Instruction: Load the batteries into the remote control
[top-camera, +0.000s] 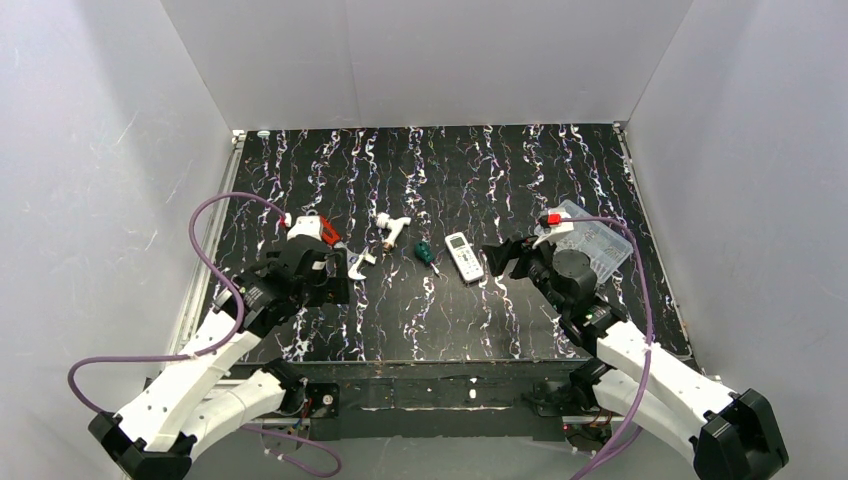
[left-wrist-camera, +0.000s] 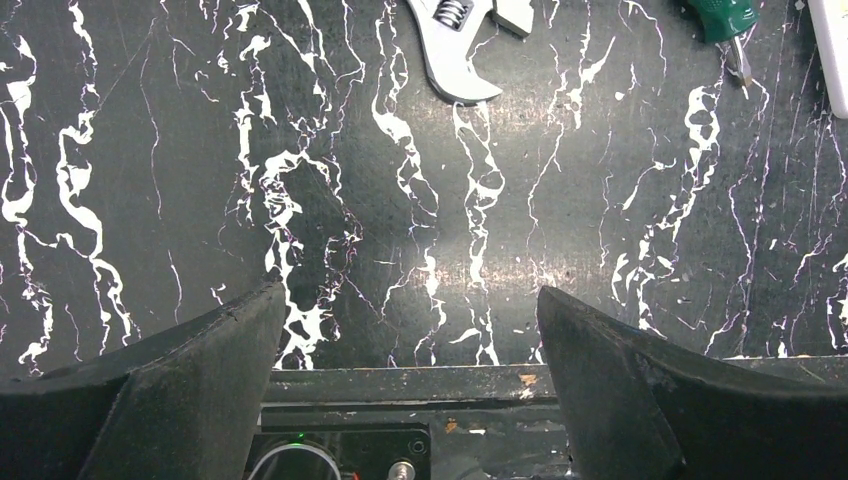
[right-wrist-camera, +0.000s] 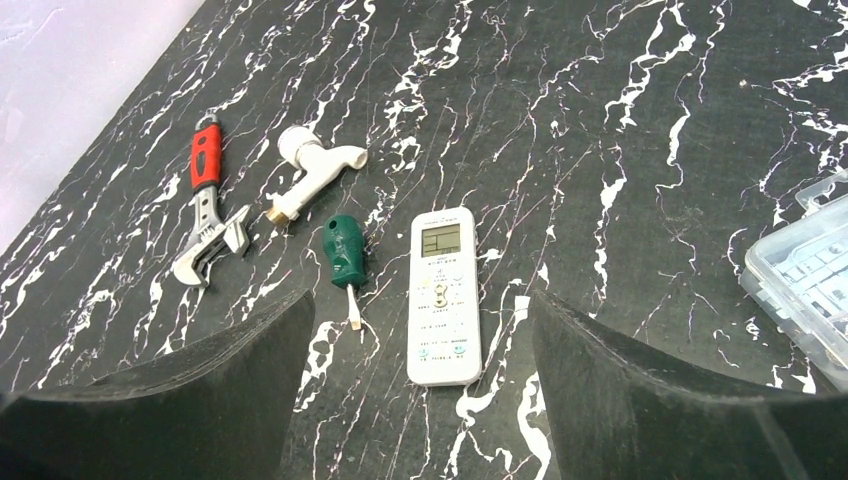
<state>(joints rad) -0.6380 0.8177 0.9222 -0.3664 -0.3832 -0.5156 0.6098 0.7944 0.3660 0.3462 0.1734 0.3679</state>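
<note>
The white remote control (top-camera: 463, 256) (right-wrist-camera: 443, 295) lies face up at the table's middle, screen and buttons showing; only its edge (left-wrist-camera: 832, 50) enters the left wrist view. My right gripper (top-camera: 508, 258) (right-wrist-camera: 420, 296) hovers open just right of it, the remote's near end between the spread fingers, nothing held. My left gripper (top-camera: 330, 280) (left-wrist-camera: 408, 292) stands open and empty over bare table near the front edge. The small red thing by the clear box's left corner is the cable plug on my right wrist camera, not the batteries.
A green-handled screwdriver (top-camera: 427, 254) (right-wrist-camera: 343, 250) lies left of the remote. Beyond it are a white tap (top-camera: 391, 229) (right-wrist-camera: 310, 165) and a red-handled wrench (right-wrist-camera: 208, 205) (left-wrist-camera: 460, 50). A clear compartment box (top-camera: 590, 240) (right-wrist-camera: 805, 265) sits at the right.
</note>
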